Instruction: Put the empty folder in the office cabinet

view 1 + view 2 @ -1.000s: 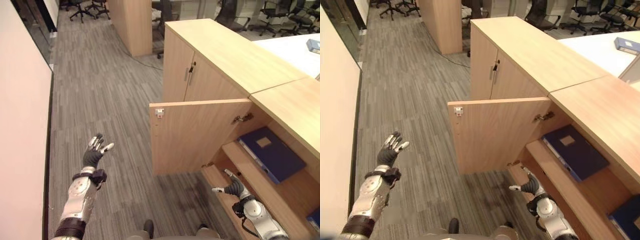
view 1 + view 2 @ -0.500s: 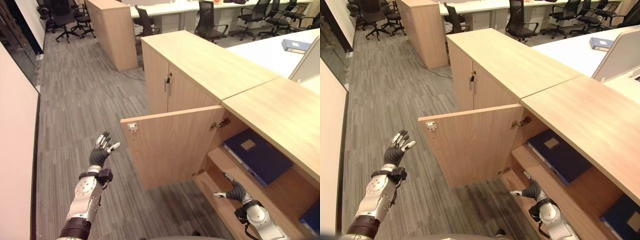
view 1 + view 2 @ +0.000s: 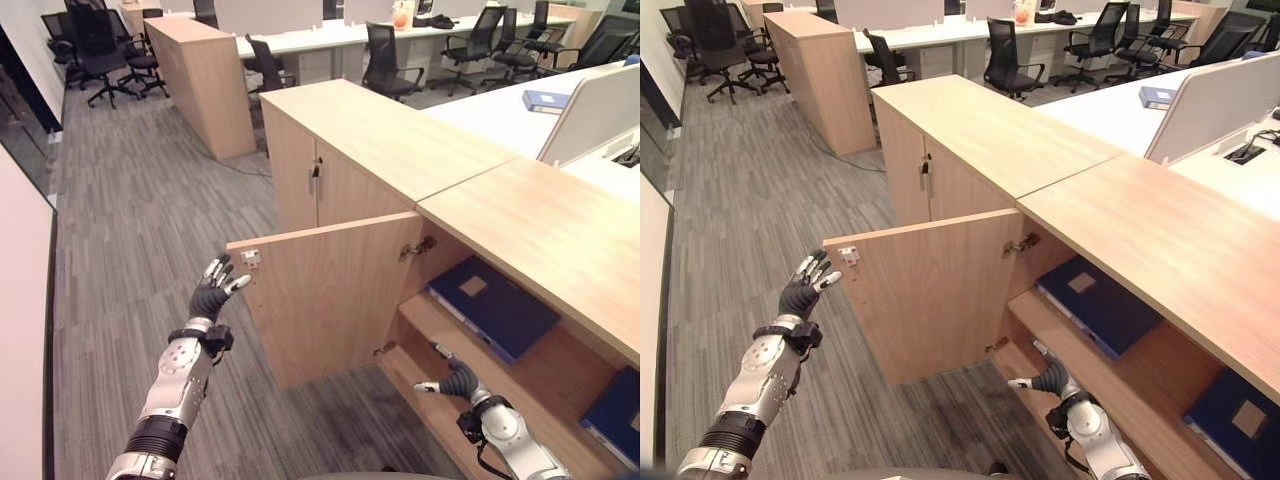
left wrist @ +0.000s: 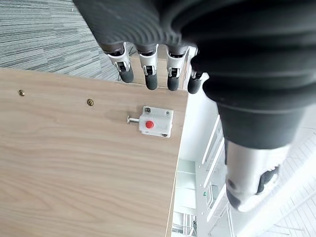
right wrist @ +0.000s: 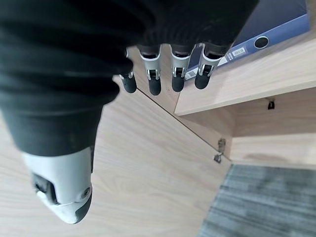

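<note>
The left hand (image 3: 214, 293), fingers spread and holding nothing, is being held just beside the free edge of the open cabinet door (image 3: 320, 295) at frame centre. If the door is being swung shut carelessly, the right hand (image 3: 458, 380), also relaxed and empty at the lower right, is being put at risk of getting caught. The blue folder (image 3: 494, 305) is lying flat on the shelf (image 3: 440, 322), up and to the right of that hand, apart from it.

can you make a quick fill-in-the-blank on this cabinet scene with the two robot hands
1. The light wooden cabinet door stands ____.
2. The dark blue folder lies flat on a ____ inside the cabinet.
3. The left hand, fingers straight, is raised beside the door's free ____.
4. The right hand holds ____.

Missing words: open; shelf; edge; nothing
</note>
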Controlling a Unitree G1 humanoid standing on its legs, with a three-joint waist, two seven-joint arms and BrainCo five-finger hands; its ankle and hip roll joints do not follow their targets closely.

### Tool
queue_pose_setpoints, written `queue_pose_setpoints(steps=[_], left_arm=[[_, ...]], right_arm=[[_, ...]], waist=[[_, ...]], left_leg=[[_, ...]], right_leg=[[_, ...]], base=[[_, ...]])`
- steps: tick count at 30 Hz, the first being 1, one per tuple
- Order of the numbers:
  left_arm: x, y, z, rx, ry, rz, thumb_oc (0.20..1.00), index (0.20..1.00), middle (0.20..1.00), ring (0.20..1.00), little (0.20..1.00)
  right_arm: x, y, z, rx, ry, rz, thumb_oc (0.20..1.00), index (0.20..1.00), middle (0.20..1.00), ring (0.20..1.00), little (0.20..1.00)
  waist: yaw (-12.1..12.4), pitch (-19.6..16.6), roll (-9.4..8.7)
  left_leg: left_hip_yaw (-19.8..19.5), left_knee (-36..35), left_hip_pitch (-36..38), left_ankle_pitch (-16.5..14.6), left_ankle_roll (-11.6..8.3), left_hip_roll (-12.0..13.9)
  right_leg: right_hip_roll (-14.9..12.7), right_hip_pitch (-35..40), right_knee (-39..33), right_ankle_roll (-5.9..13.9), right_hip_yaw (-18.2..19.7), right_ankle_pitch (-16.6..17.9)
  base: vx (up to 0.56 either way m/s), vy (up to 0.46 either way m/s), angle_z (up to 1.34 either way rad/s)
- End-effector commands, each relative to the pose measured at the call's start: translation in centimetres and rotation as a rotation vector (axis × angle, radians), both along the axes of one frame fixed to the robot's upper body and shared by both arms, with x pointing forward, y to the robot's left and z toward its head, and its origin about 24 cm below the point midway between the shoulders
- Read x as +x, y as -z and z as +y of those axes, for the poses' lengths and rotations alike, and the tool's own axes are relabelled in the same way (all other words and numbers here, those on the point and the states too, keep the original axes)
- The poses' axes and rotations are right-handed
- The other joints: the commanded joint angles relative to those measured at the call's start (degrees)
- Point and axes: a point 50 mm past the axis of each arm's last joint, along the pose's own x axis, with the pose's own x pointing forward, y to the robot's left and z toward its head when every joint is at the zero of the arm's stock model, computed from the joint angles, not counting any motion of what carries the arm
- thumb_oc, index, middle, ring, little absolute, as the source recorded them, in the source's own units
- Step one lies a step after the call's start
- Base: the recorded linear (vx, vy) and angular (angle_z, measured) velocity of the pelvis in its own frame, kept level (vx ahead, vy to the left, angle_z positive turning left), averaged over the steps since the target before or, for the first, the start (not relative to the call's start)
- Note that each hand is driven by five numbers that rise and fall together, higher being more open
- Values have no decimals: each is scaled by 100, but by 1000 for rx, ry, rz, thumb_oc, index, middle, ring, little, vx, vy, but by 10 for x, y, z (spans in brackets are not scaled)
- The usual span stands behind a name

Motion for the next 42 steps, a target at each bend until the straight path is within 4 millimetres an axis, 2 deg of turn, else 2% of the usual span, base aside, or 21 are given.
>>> queue_pose_setpoints(steps=[1, 3, 9, 16, 18, 26, 31, 32, 34, 36, 42], left_arm=[[30, -23, -42, 34, 213, -94, 1000, 1000, 1000, 1000, 1000], [29, -22, -55, 28, 276, -89, 1000, 1000, 1000, 1000, 1000], [20, -16, -75, 70, 426, -65, 1000, 1000, 1000, 1000, 1000], [3, -5, -74, 179, 548, -15, 1000, 1000, 1000, 1000, 1000], [-4, 1, -66, 197, 545, 16, 1000, 1000, 1000, 1000, 1000], [-6, 9, -48, 172, 428, 51, 1000, 1000, 1000, 1000, 1000], [-18, 19, -19, 159, 277, 92, 1000, 1000, 1000, 1000, 1000], [-23, 21, -5, 132, 192, 97, 1000, 1000, 1000, 1000, 1000], [-26, 21, 0, 118, 157, 94, 1000, 1000, 1000, 1000, 1000], [-30, 18, 15, 83, 57, 76, 1000, 1000, 1000, 1000, 1000], [-15, -2, 46, 95, -112, -3, 1000, 1000, 1000, 1000, 1000]], right_arm=[[33, -21, 5, 33, -14, -116, 1000, 1000, 1000, 1000, 1000], [32, -18, 4, 31, -1, -107, 1000, 1000, 1000, 1000, 1000], [29, -15, 3, 38, 16, -90, 1000, 1000, 1000, 1000, 1000], [28, -16, -2, 44, 37, -95, 1000, 1000, 1000, 1000, 1000], [27, -17, -4, 46, 46, -96, 1000, 1000, 1000, 1000, 1000], [14, -12, -13, 41, 93, -68, 1000, 1000, 1000, 1000, 1000], [10, -12, -17, 43, 122, -70, 1000, 1000, 1000, 1000, 1000], [8, -12, -20, 45, 145, -70, 1000, 1000, 1000, 1000, 1000], [7, -12, -21, 49, 154, -72, 1000, 1000, 1000, 1000, 1000], [4, -10, -22, 57, 169, -70, 1000, 1000, 1000, 1000, 1000], [7, -13, -20, 61, 158, -79, 1000, 1000, 1000, 1000, 1000]], waist=[[-125, 129, 26], [-120, 132, 20], [-112, 142, 3], [-70, 182, 30], [-29, 191, 28], [41, 144, -22], [128, 99, -46], [177, 100, -44], [182, 93, -49], [213, 84, -70], [175, 39, -114]], left_leg=[[62, 71, -116, -227, -142, 165], [39, 71, -129, -237, -124, 145], [-45, 71, -142, -276, -86, 90], [-110, 71, -186, -284, -46, 28], [-149, 71, -235, -280, -18, -20], [-376, 71, -325, -280, 18, -141], [-424, 71, -316, -302, 47, -191], [-452, 71, -325, -292, 56, -196], [-456, 71, -326, -293, 62, -204], [-459, 71, -320, -305, 69, -220], [-395, 71, -233, -347, 54, -199]], right_leg=[[-313, 303, 96, 500, -310, -302], [-322, 283, 103, 510, -279, -286], [-362, 328, 110, 510, -335, -310], [-414, 318, 168, 548, -416, -307], [-460, 277, 255, 572, -430, -310], [-602, 333, 248, 603, -550, -301], [-637, 374, 220, 604, -572, -285], [-653, 375, 227, 612, -583, -280], [-659, 376, 231, 612, -585, -283], [-671, 388, 230, 615, -595, -287], [-675, 424, 251, 622, -568, -310]], base=[[-22, 17, -3], [-9, 11, -2], [1, 6, 0], [-3, 41, 5], [-13, 60, 11], [-4, 37, 7], [15, 24, 15], [26, 34, 7], [0, 0, 0], [13, 30, 6], [28, 28, 0]])
